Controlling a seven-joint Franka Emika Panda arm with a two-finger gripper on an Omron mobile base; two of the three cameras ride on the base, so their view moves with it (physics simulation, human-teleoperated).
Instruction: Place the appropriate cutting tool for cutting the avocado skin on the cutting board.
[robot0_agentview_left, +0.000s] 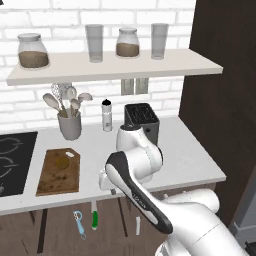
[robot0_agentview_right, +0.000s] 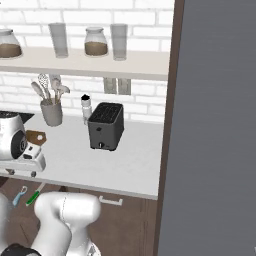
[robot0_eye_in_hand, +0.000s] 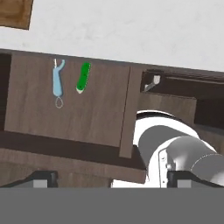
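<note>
The hand, its fingers spread wide and empty, looks down at the green-handled knife below the worktop, presumably to grasp it.

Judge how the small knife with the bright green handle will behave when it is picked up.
The slim green-handled knife probably stays stiff and feels light, being short and thin. Lying flat on the dark brown wooden surface, it likely offers little height to grip and may pivot if nudged off-centre.
</note>
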